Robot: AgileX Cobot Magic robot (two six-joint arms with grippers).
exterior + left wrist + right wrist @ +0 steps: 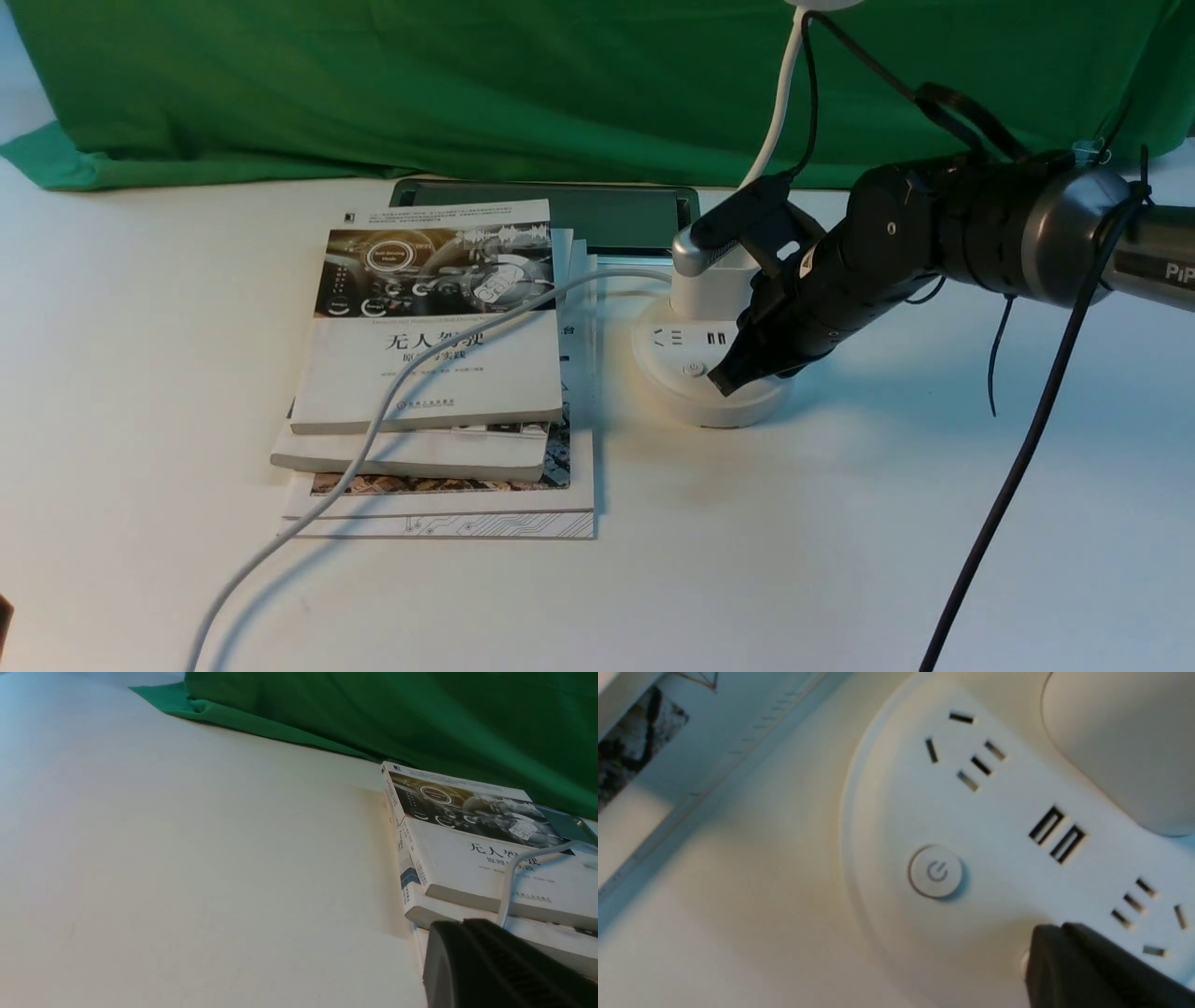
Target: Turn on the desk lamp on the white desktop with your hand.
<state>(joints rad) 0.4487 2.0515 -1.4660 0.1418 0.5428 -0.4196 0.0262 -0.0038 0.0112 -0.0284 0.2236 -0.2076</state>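
Observation:
The desk lamp [695, 397] stands on the white desktop [840, 541], right of the books; its gooseneck [782, 103] rises to the head at the picture's top edge. My right gripper [724, 381], the hand, is shut, and its black tip rests on the round base's right front. In the right wrist view the tip [1048, 933] covers most of a small round button [1023, 962]. A second button with a power symbol [936, 871] lies uncovered beside it. My left gripper [448, 928] is shut and empty, raised over the desktop away from the books.
A stack of books [439, 373] lies left of the lamp, with the white cord [373, 439] running over it to the front edge. A dark flat tablet [607, 215] sits behind. Green cloth [467, 84] covers the back. A black cable [1018, 457] hangs from the right arm.

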